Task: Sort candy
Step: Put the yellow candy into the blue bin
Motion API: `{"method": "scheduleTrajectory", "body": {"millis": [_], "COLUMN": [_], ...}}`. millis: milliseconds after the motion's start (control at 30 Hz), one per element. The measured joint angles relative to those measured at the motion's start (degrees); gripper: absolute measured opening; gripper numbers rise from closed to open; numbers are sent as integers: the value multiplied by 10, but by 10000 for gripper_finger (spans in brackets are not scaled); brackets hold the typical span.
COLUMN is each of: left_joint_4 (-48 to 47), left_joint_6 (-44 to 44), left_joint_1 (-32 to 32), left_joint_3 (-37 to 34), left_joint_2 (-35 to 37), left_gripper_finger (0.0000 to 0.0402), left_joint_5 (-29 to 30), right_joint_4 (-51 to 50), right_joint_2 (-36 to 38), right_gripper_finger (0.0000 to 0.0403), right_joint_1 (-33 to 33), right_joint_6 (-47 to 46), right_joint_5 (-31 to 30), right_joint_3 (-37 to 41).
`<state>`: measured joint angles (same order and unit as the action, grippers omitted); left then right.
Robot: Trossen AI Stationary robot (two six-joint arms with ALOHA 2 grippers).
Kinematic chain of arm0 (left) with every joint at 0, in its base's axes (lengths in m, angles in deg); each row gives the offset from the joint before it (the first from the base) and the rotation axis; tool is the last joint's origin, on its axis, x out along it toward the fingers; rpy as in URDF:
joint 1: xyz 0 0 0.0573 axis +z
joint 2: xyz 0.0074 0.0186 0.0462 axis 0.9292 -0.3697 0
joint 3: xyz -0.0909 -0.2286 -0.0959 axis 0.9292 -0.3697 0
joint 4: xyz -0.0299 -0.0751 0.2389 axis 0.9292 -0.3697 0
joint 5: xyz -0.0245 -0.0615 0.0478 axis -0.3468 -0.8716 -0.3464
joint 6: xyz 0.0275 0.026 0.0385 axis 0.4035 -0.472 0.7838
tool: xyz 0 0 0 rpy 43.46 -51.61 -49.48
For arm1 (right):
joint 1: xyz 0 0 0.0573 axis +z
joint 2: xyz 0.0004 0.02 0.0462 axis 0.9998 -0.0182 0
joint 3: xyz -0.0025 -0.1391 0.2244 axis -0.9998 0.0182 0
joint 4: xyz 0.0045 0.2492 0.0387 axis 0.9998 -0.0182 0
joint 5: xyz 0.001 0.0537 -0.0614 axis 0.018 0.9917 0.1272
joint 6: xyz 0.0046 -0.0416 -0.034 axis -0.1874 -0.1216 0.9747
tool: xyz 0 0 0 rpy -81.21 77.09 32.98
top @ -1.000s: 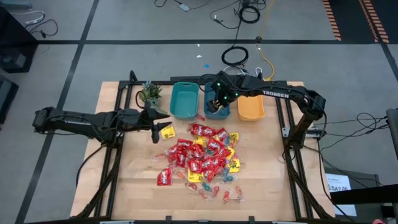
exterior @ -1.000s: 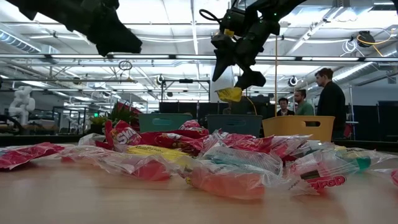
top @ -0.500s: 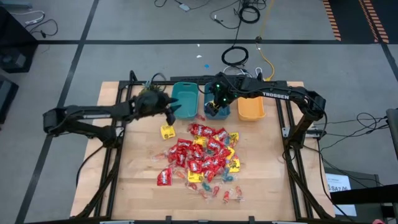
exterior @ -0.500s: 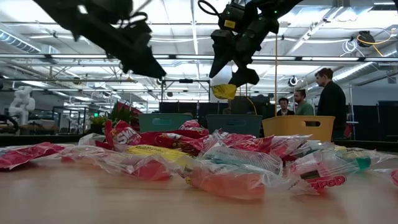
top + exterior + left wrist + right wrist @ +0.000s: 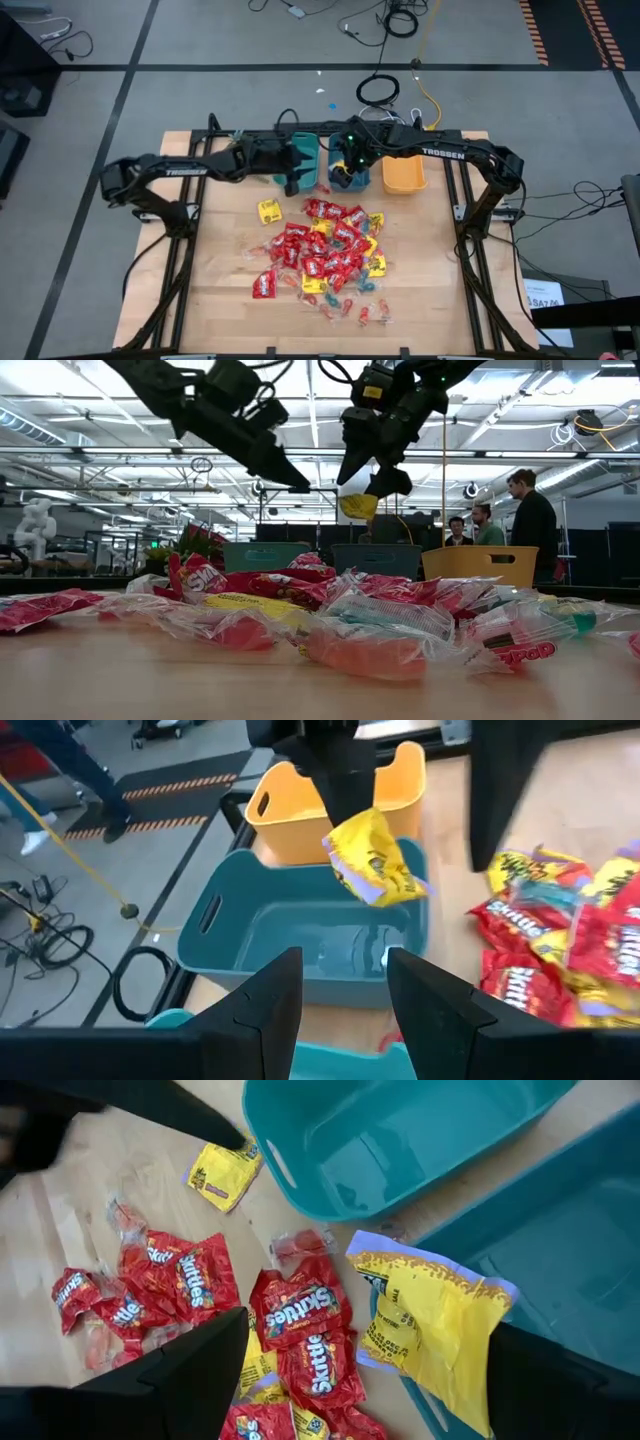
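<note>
Presently, the right tool (image 5: 347, 165) is held above the far edge of the bench (image 5: 220, 290), over the middle, darker teal bin (image 5: 215, 935) in a row of three bins. Its fingers are seen wide apart in the right wrist view. A yellow packet (image 5: 360, 506) hangs in the air just under them, against one finger only, while the other finger stands clear of it. Whether the packet is caught on that finger or is already free cannot be told.

The relation that matters is judged to be this one. The yellow packet is directly above the opening of the darker teal bin, with its long axis hanging downward and a little tilted. The orange-yellow bin (image 5: 404, 175) is just beside that bin, on the robot's right side. A straight drop would therefore end in the middle bin, not in the orange-yellow one.

The left tool (image 5: 293, 180) is held near the light teal bin (image 5: 300, 148), with its fingers apart and nothing between them. A lone yellow packet (image 5: 268, 211) lies on the bench near it, so the left arm is the nearer one for that piece. The rest of the candy (image 5: 325, 255), mostly red packets with some yellow and small twist-wrapped pieces, lies in a heap in the middle of the bench.
</note>
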<state>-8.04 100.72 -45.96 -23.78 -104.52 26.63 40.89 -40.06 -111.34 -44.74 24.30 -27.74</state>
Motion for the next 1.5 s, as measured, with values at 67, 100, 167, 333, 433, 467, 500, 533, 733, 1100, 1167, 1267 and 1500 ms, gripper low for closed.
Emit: {"method": "scheduleTrajectory", "body": {"millis": [67,100,167,333,433,467,500,533,733,1100,1167,1267,1500], "left_joint_4": [1,0,-2,-5,-2,-2,-2,-2,-3,-13,-21,-21,-20], "left_joint_6": [0,0,0,-4,-4,-4,-4,-5,-5,-5,-5,-5,-4], "left_joint_1": [2,2,2,1,2,2,2,2,-5,-7,-7,-7,-8], "left_joint_3": [15,22,37,67,73,75,77,80,86,86,86,86,86], "left_joint_2": [-23,-35,-61,-95,-95,-95,-95,-95,-94,-94,-94,-94,-94], "left_gripper_finger": [160,160,160,160,160,160,160,160,160,150,136,107,18], "left_joint_5": [0,0,-3,-36,-36,-36,-36,-36,-36,-36,-36,-36,-37], "right_joint_4": [12,18,34,41,40,40,40,40,40,41,43,49,57], "right_joint_2": [0,0,0,0,0,0,0,0,0,0,0,0,0], "right_gripper_finger": [338,338,338,338,338,338,338,338,338,338,338,338,338], "right_joint_1": [0,0,0,0,0,0,0,0,0,0,1,4,4], "right_joint_6": [5,8,18,26,27,29,31,31,31,31,31,31,31], "right_joint_5": [0,0,0,0,0,0,0,0,-1,-1,0,-1,0], "right_joint_3": [0,0,0,0,0,0,0,0,0,0,0,0,0]}}
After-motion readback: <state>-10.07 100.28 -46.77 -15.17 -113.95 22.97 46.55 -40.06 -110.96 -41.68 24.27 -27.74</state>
